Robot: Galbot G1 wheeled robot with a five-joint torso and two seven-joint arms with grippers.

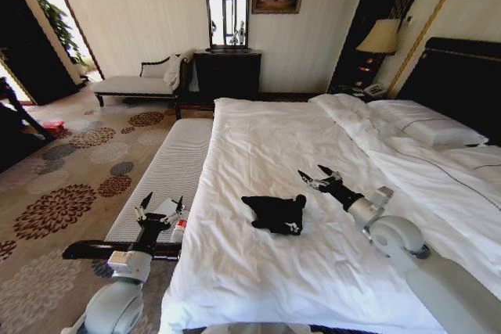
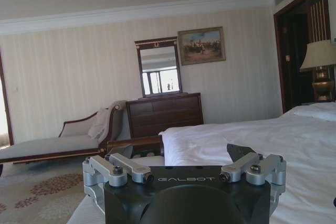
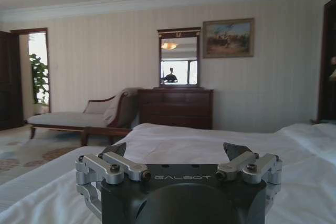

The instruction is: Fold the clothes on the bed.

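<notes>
The clothes [image 1: 275,213], a black T-shirt with a tiny white mark, lie in a compact bundle on the white bed [image 1: 266,146], near its foot end. My right gripper [image 1: 317,176] hovers open just right of and slightly beyond the bundle, holding nothing. My left gripper [image 1: 160,206] stands open over the ribbed bench beside the bed, well left of the clothes. In the left wrist view the left gripper [image 2: 184,156] has its jaws spread wide over the bed edge. The right gripper [image 3: 178,153] in its own wrist view is likewise spread, above white sheets [image 3: 220,145].
A narrow ribbed bench [image 1: 168,170] runs along the bed's left side. Pillows [image 1: 423,123] lie at the headboard end. A chaise [image 1: 141,80], a dark dresser with mirror [image 1: 227,68] and a bedside lamp [image 1: 380,41] stand by the far wall. Patterned carpet [image 1: 70,185] lies left.
</notes>
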